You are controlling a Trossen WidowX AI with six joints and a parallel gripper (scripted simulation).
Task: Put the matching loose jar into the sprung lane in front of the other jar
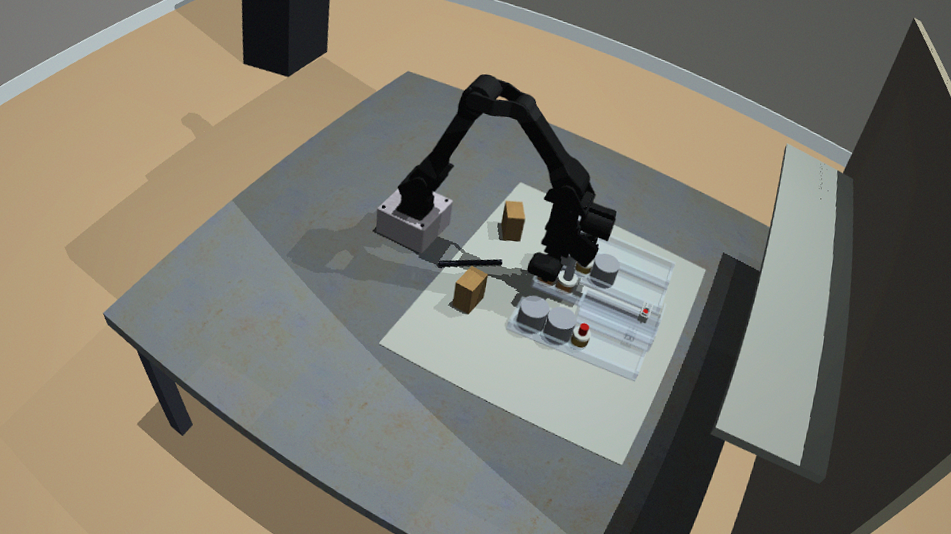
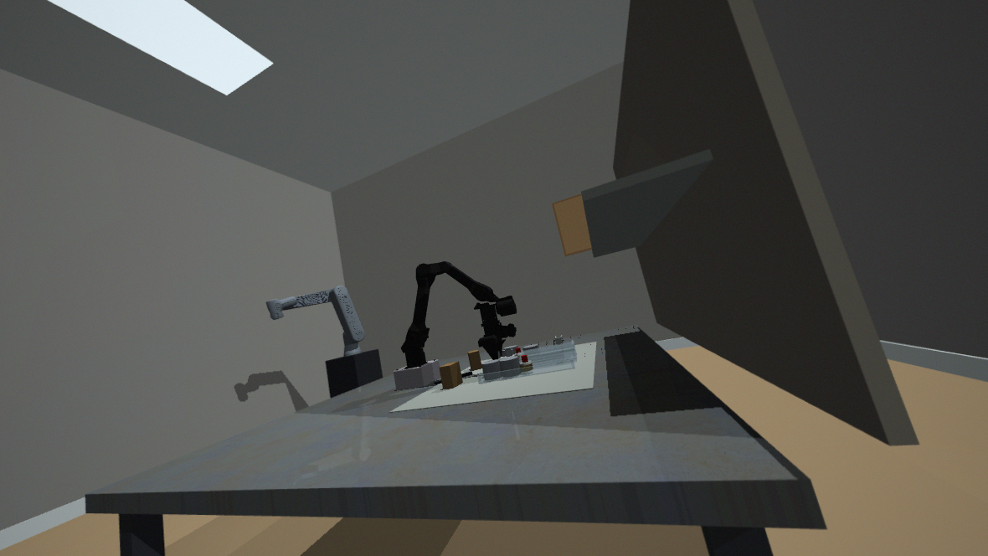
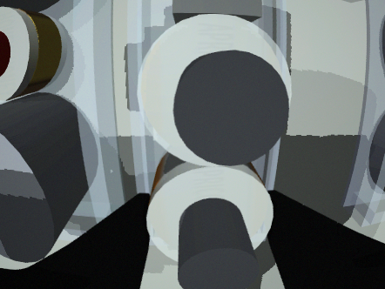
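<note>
In the wrist view the front jar, with a white shoulder, dark grey cap and amber body, stands between the fingertips. My gripper is shut on it, with a black finger at each side. The matching jar is directly behind it in the clear pusher lane, and the two look in contact. The dark pusher plate is behind the old jar. The low front stop and the foot of the front jar are hidden.
The near side lane holds two grey jars and a red-capped jar. A grey jar stands in the far lane. Two brown blocks and a black bar lie towards the arm base.
</note>
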